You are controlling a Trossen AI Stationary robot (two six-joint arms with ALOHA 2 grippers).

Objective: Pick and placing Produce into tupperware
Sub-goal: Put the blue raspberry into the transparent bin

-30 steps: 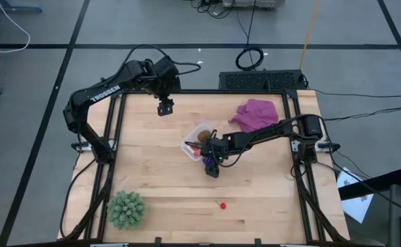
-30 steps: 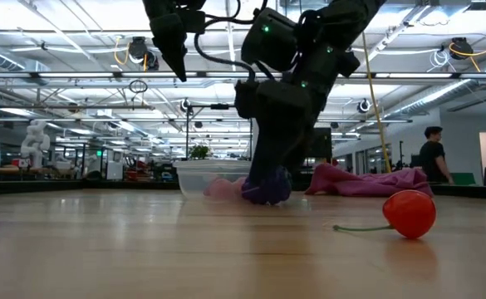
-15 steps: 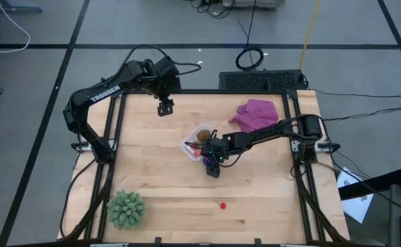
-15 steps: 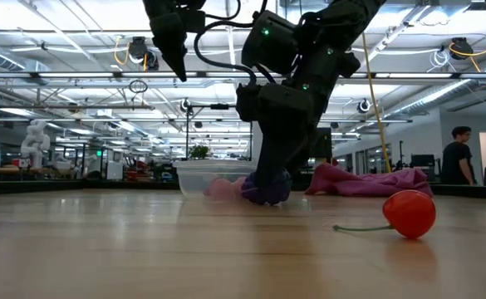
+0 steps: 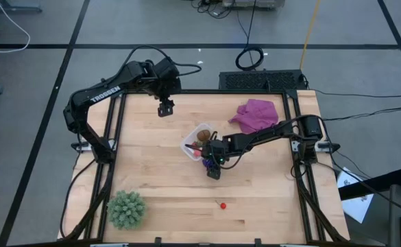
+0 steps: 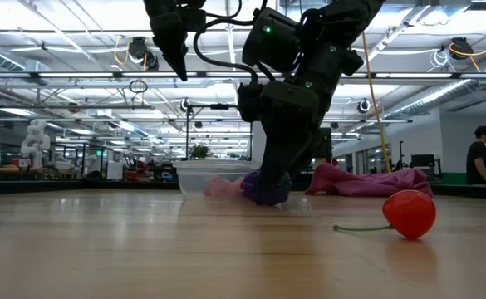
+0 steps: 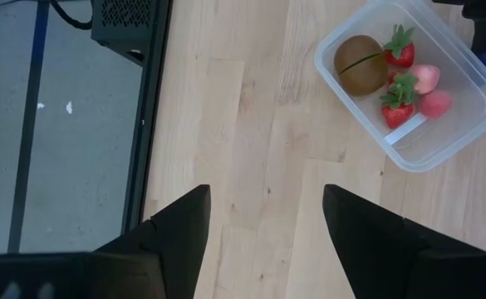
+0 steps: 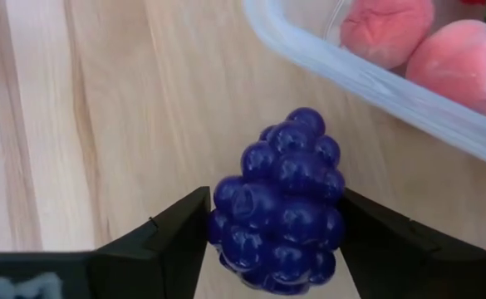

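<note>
The purple-blue grape bunch [image 8: 280, 199] sits on the wood just outside the clear tub [image 5: 197, 142], on its near-right side. My right gripper [image 8: 276, 228] is shut on it, reaching down at mid-table [image 5: 212, 165]. The tub [image 7: 409, 91] holds the brown oval [image 7: 357, 63], red strawberries and pink pieces. One red cherry [image 5: 221, 204] with a thin stem lies alone nearer the front edge. My left gripper [image 5: 164, 108] hovers open near the far edge, left of the tub, over bare wood [image 7: 267, 224]. My right gripper pinches the grape bunch between its two fingers, one finger [image 8: 180, 232] on each flank of the bunch's wide lower half [image 8: 230, 220]. The fingers come from above, pointing down [image 6: 269, 178]. Whether the bunch still touches the table I cannot tell.
A magenta-purple cloth [image 5: 255, 113] lies crumpled at the far right. A green spiky ball plant [image 5: 126, 209] stands at the near-left corner. Open wood lies between the tub and the front edge. A person walks in the room beyond [image 6: 479, 158].
My right gripper has stayed at the grape bunch beside the tub, leaning only slightly. The bunch has kept its place. The person in the background has walked to the right.
</note>
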